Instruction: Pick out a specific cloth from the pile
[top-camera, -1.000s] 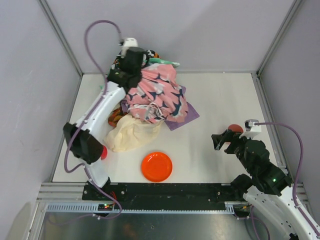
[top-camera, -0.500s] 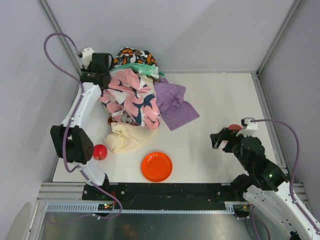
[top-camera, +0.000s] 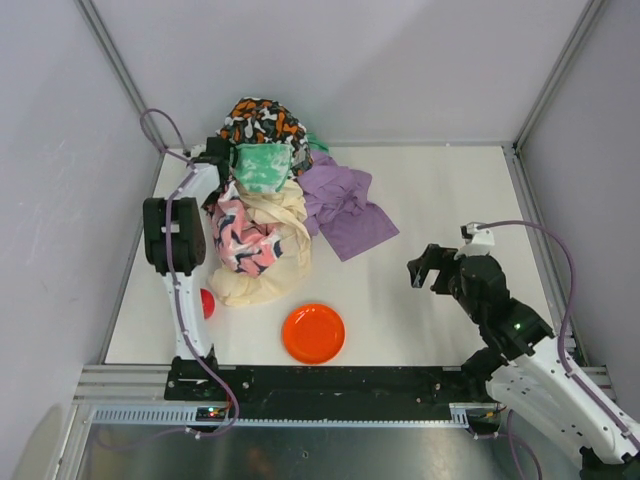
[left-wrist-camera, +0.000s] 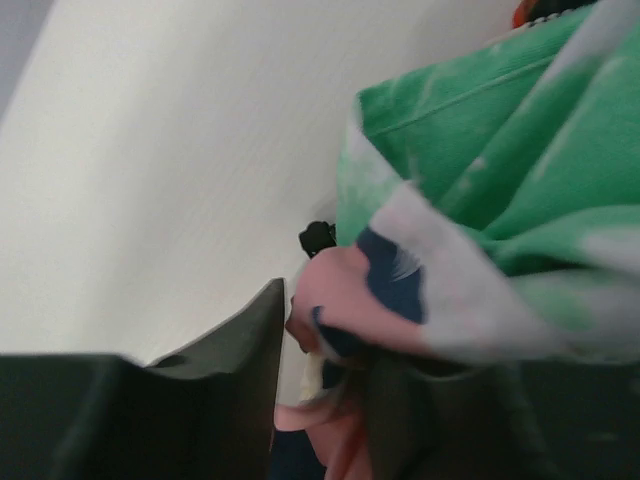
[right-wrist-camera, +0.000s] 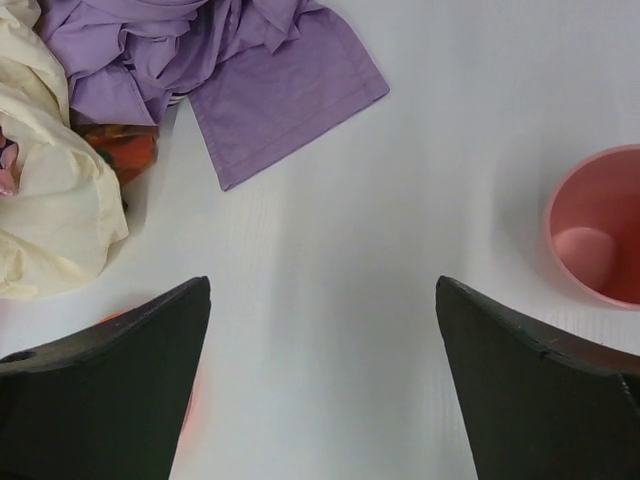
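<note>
Lilac cloth (top-camera: 345, 205): lay spread on the white table (top-camera: 440, 190), just right of the pile, its left edge touching the heap; neither gripper touched it.
Pile (top-camera: 262, 215): black-orange-white cloth (top-camera: 262, 120) at the far end, mint-green cloth (top-camera: 262, 167) draped below it, pink patterned cloth (top-camera: 242, 240) and cream cloth (top-camera: 275, 262) nearest the arms.
Left gripper (top-camera: 224, 160): was at the far left edge of the pile; the blurred wrist view showed its fingers close together with a fold of the pink patterned cloth bunched between them, mint-green fabric just beyond.
Right gripper (right-wrist-camera: 322, 285): hung over bare table, well apart from the lilac cloth, fingers spread wide, holding nothing.
Pink cup (right-wrist-camera: 600, 225): stood upright, to the right in the right wrist view.
Orange plate (top-camera: 313, 333): was near the front edge, just beside the cream cloth.
Red ball (top-camera: 207, 303): was beside the left arm.
</note>
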